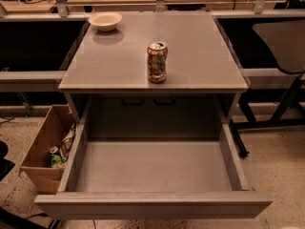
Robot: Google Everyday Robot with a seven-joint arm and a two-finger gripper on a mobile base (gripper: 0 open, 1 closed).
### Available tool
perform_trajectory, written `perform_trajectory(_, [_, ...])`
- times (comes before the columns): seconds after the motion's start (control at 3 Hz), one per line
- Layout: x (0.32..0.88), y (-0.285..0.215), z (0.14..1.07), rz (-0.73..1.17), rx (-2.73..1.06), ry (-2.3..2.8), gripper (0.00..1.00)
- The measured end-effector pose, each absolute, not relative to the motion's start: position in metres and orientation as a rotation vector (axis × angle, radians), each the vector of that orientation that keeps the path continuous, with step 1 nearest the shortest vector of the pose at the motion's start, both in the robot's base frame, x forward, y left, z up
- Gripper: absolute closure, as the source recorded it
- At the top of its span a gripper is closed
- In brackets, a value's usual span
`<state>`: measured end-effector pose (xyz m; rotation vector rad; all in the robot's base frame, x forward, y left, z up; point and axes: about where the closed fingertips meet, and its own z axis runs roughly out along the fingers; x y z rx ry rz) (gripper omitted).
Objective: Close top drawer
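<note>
The top drawer is pulled fully out toward me from the grey cabinet. Its deep rectangular grey interior holds nothing. Its front panel runs along the bottom of the view. The gripper and the arm are out of view.
A drink can stands upright near the front of the cabinet top, and a white bowl sits at the back left. An open cardboard box with rubbish stands on the floor left of the drawer. A chair with a dark base is at the right.
</note>
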<state>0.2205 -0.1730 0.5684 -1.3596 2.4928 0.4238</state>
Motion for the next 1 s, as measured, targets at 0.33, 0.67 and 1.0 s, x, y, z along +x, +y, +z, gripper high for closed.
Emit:
perform_trajectory(0.33, [0.243,-0.177,0.547,0.428,-1.315,2.454,1.0])
perform_trajectory(0.67, [0.316,-0.213,0.507,0.329,-1.139,2.319,1.0])
perform_trajectory(1.0, [0.331,-0.219,0.501,0.316,-1.102,2.283,1.0])
